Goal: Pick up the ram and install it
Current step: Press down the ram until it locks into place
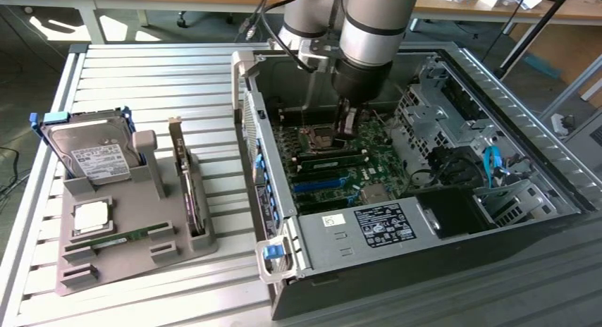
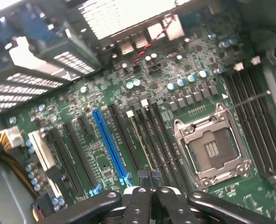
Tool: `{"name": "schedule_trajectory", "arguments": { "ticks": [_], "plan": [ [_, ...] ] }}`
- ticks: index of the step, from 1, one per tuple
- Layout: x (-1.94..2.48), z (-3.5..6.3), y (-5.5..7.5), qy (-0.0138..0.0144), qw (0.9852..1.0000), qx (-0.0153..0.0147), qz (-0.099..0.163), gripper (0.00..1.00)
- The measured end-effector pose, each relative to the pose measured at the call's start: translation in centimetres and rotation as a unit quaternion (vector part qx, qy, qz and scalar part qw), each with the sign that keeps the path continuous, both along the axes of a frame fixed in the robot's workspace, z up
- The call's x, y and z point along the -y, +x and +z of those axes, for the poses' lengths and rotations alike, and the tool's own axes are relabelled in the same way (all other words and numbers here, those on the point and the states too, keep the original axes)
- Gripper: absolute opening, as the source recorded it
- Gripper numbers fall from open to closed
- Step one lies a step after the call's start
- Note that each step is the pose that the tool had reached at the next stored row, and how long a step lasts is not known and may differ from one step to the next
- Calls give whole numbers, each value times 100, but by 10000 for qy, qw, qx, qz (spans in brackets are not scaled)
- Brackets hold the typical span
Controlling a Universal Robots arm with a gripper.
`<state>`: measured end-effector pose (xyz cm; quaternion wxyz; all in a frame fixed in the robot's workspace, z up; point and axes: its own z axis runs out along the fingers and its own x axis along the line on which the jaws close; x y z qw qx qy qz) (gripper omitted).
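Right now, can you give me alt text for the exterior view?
The robot arm's shut end effector reaches into an open grey computer case, over the green motherboard. On the exterior view's left, a grey holder tray keeps a thin green ram stick.

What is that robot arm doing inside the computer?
The robot arm's gripper is reaching down into an open computer case, just above the green motherboard. Its jaws are shut over the memory slots beside the empty processor socket. One RAM stick lies outside on the grey tray.
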<state>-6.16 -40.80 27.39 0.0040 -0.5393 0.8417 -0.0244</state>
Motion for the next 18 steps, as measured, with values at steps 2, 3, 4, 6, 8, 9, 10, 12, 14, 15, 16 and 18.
{"name": "schedule_trajectory", "arguments": {
  "ticks": [2,3,4,6,8,9,10,12,14,15,16,18],
  "plan": [
    [0,-3,0,0,9997,0,-261,11],
    [0,-5,0,0,9992,0,-398,11],
    [0,-6,0,0,9985,0,-545,11],
    [0,-9,0,0,9973,0,-735,11],
    [0,-11,0,0,9954,0,-956,11],
    [0,-12,0,0,9945,0,-1047,11],
    [0,-13,0,0,9934,0,-1145,11],
    [0,-14,0,0,9913,0,-1318,11],
    [0,-16,0,0,9887,0,-1499,11],
    [0,-17,0,0,9873,0,-1588,11],
    [0,-18,0,0,9852,0,-1717,11],
    [0,-21,0,0,9791,0,-2035,11]
  ]
}}
